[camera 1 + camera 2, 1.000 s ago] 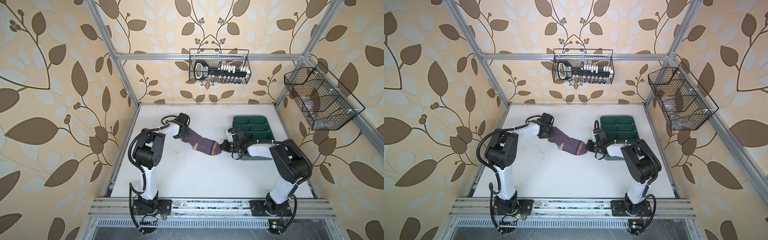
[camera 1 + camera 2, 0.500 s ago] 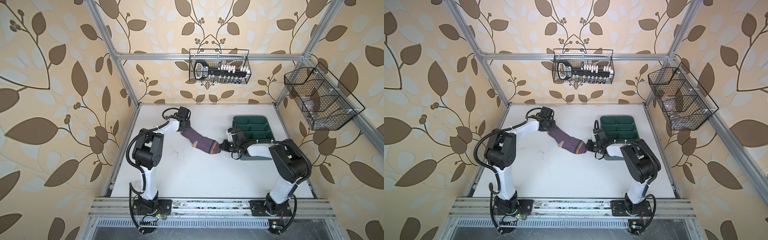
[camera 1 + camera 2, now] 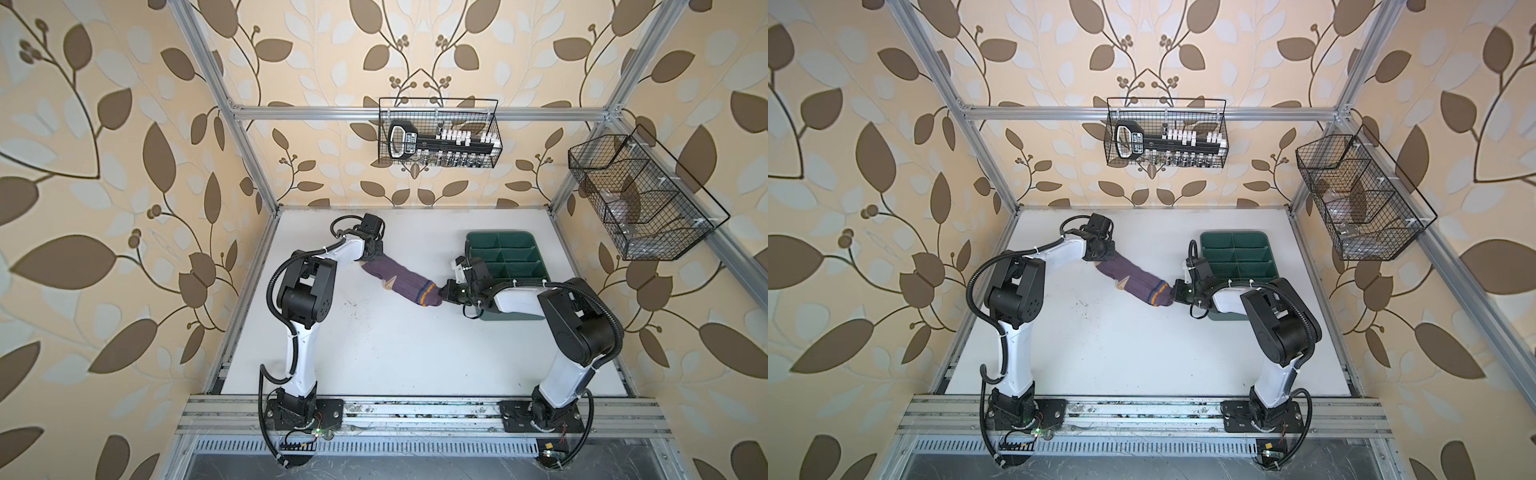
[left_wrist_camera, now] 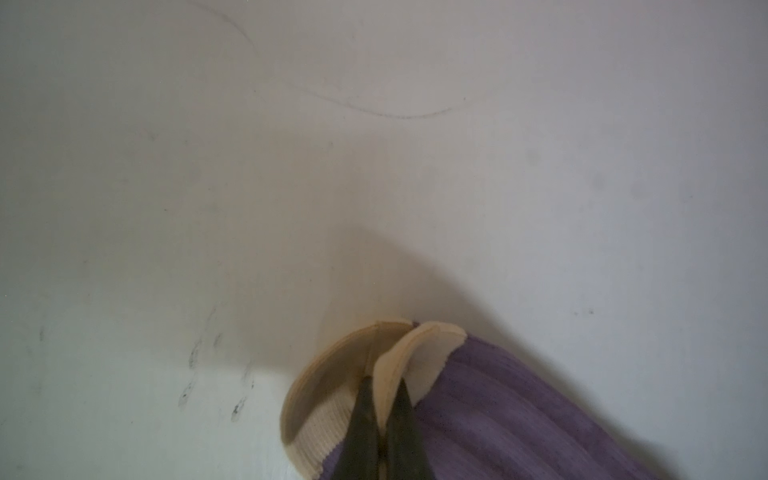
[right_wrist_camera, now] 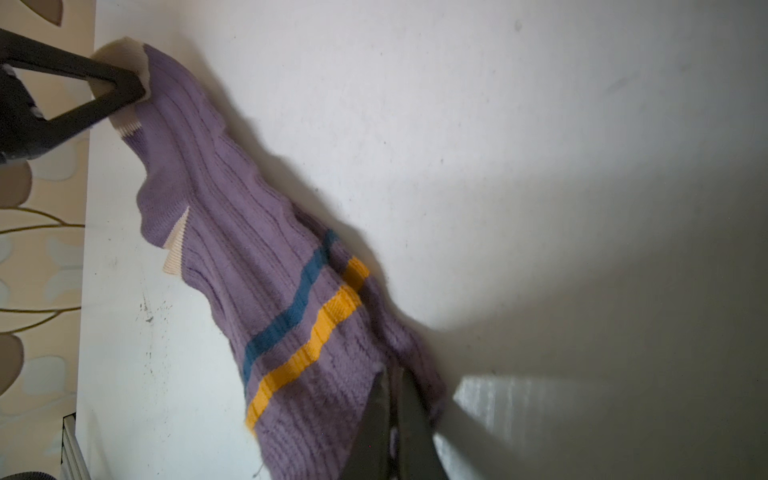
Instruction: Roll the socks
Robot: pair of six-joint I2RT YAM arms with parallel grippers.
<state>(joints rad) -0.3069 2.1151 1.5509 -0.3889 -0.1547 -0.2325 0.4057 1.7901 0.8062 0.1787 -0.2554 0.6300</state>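
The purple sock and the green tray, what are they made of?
Sock: looks like knitted yarn, maybe cotton or a blend. It is soft and matte, with ribs running along it and tiny fuzzy fibres at its edge.
Tray: probably hard plastic. It is smooth and evenly dark green, with rounded corners and thin moulded dividers, though it is too far off to be sure.
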